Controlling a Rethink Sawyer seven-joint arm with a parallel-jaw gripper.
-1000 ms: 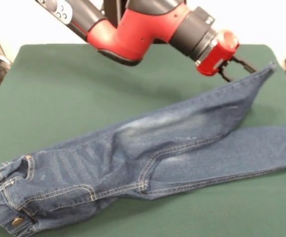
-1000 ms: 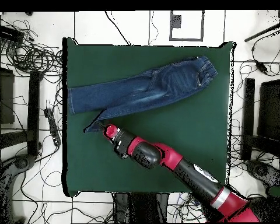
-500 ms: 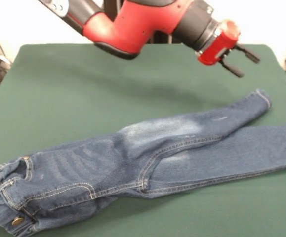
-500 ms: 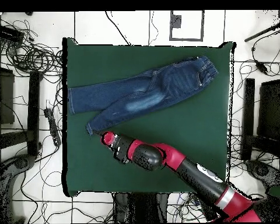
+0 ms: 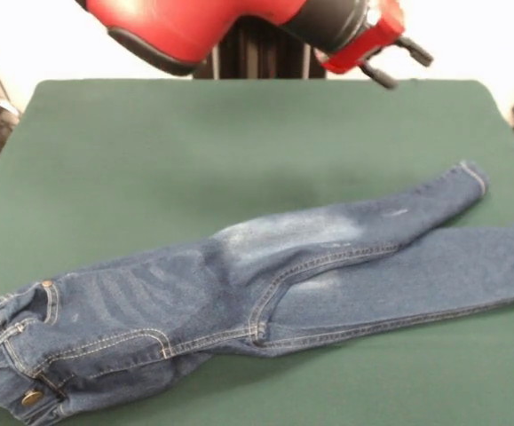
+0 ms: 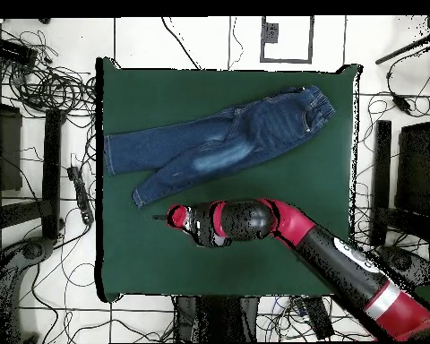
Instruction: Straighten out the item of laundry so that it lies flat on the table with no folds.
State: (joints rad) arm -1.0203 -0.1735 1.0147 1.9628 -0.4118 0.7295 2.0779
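The item of laundry point(image 5: 265, 284), a small pair of blue jeans, lies across the green table point(image 5: 150, 133). In the front view its waistband is at the near left and its legs run to the right. The upper leg ends in a cuff point(image 5: 471, 174) lying on the cloth. It partly overlaps the lower leg, which runs off the right edge. Creases show around the crotch. My gripper point(image 5: 411, 74) hangs high above the table's far side, open and with nothing in it. In the overhead view the jeans point(image 6: 210, 139) lie diagonally and the gripper point(image 6: 158, 217) is just below the lower cuff, apart from it.
Bare green cloth point(image 6: 138, 260) surrounds the jeans except where one leg reaches the table's edge. Tangled cables point(image 6: 48, 85) and dark stands point(image 6: 393, 179) lie on the floor around the table's edges. The red arm point(image 6: 290, 228) crosses the table's lower half in the overhead view.
The gripper has let go of the upper leg's cuff, which has dropped flat onto the table. The open gripper has then risen and drawn back from the jeans.
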